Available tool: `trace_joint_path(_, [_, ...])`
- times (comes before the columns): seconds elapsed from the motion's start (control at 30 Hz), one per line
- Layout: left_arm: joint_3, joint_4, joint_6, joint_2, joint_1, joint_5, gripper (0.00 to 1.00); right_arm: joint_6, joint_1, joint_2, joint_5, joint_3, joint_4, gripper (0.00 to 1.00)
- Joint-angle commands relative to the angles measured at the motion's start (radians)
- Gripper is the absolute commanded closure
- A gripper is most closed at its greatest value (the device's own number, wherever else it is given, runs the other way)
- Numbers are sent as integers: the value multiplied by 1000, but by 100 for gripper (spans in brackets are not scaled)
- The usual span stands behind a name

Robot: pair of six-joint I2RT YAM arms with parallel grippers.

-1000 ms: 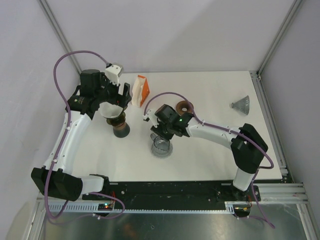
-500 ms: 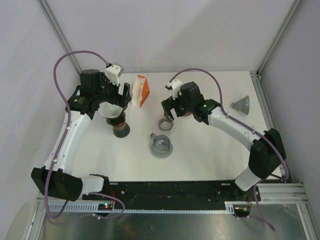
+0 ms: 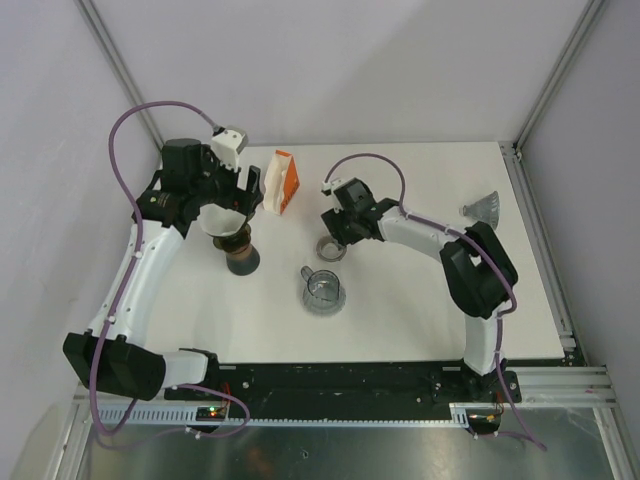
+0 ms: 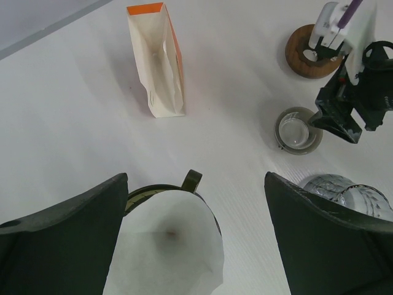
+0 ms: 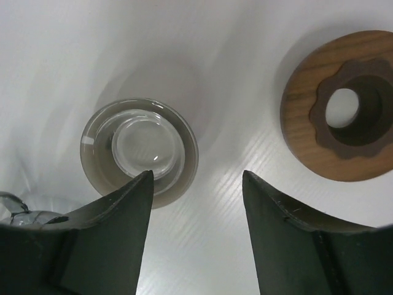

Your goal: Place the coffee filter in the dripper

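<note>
The white coffee filter (image 4: 169, 246) sits opened inside the dark dripper (image 4: 194, 180), whose rim and handle show behind it. My left gripper (image 4: 196, 239) hangs just above it, open, one finger on each side of the filter and neither touching it. From above, the filter (image 3: 221, 217) shows under the left gripper (image 3: 228, 200), with the dripper's brown body (image 3: 241, 260) below it. My right gripper (image 3: 338, 226) is open over the right edge of a grey lid (image 5: 147, 150), nothing between its fingers (image 5: 107, 239).
An orange-and-white filter bag (image 3: 283, 182) stands behind the dripper. A glass carafe (image 3: 323, 290) sits mid-table, the grey lid (image 3: 331, 248) just behind it. A wooden ring (image 5: 344, 117) lies right of the right gripper. A grey ribbed cone (image 3: 482, 207) lies at the far right.
My right gripper left the glass carafe, swung back and now hovers over the right edge of the grey lid, its arm folded in. The left arm and the filter have not moved.
</note>
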Motion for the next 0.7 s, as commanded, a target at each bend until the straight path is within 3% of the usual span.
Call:
trace_joint_path(0.0, [1,29,27,0,-3,-13,3,16,11,56,-9,75,-11,38])
trace_joint_path(0.43, [0,29,30,-5,-4,-20,3,2,24,153,-23,129,-76,62])
trace_joint_path(0.6, [3,29,30,-9,-3,-20,3,-4,25,161,-32,129,-87,91])
trace_joint_path(0.67, [3,29,30,-11,-3,-22,3,-11,23,144,-30,129,-92,98])
